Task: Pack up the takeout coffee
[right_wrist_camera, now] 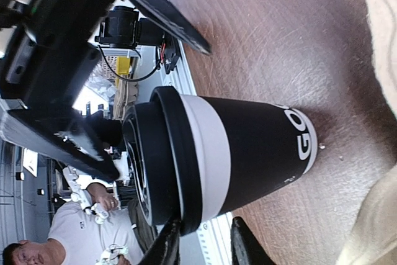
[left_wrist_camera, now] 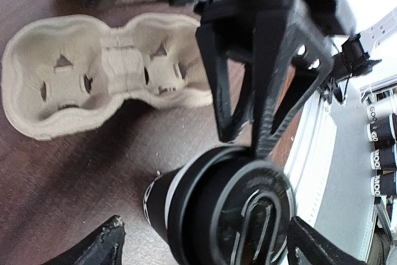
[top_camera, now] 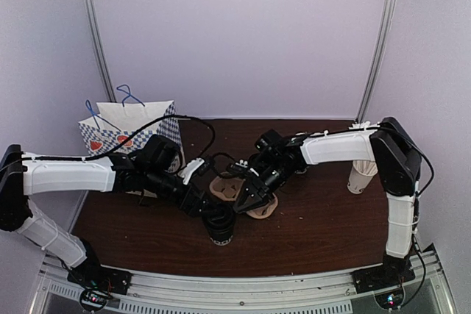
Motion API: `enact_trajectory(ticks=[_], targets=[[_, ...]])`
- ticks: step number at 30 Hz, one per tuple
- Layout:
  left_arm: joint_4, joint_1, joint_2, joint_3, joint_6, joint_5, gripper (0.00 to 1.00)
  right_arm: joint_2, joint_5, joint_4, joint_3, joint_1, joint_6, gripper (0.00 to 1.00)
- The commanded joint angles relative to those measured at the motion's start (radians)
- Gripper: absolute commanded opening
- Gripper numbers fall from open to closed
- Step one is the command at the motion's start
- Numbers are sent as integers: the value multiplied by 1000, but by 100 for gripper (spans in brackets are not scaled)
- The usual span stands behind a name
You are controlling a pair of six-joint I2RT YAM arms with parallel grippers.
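Note:
The takeout coffee (top_camera: pixel 220 227) stands upright on the dark wooden table, a black cup (right_wrist_camera: pixel 254 147) with a white band and white lettering. Its round black lid (left_wrist_camera: pixel 248 215) sits on top. My left gripper (left_wrist_camera: pixel 205 249) is open wide and straddles the cup from the left, with its fingers (left_wrist_camera: pixel 93 249) apart from the cup wall. My right gripper (right_wrist_camera: pixel 208 246) comes in from the right, its jaws a narrow gap apart with nothing between them. One right fingertip (left_wrist_camera: pixel 259 150) touches the lid's rim.
A pulp two-cup carrier (left_wrist_camera: pixel 93 72) lies just behind the coffee (top_camera: pixel 224 187). A blue-patterned paper bag (top_camera: pixel 125 130) stands open at the back left. A white cup (top_camera: pixel 360 176) stands by the right arm. The table's near edge and metal rail (top_camera: pixel 243 284) run close in front.

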State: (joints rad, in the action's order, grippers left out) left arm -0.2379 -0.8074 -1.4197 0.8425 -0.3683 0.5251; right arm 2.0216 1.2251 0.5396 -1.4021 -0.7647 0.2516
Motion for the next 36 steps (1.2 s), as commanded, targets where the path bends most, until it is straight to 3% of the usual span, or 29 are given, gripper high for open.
enact_trajectory(ticks=[1, 7, 18, 21, 36], targets=[[39, 7, 61, 49, -19, -34, 94, -60, -51, 86, -30, 22, -99, 33], [26, 10, 60, 84, -73, -74, 94, -143, -84, 48, 66, 21, -105, 40], [-19, 25, 8, 101, -225, -155, 71, -238, -124, -166, 230, -70, 18, 41], [-30, 36, 18, 78, -250, -161, 68, -253, -150, -241, 261, -81, 76, 45], [24, 47, -13, 2, -302, -91, 54, -173, -115, -264, 203, -127, 107, 46]])
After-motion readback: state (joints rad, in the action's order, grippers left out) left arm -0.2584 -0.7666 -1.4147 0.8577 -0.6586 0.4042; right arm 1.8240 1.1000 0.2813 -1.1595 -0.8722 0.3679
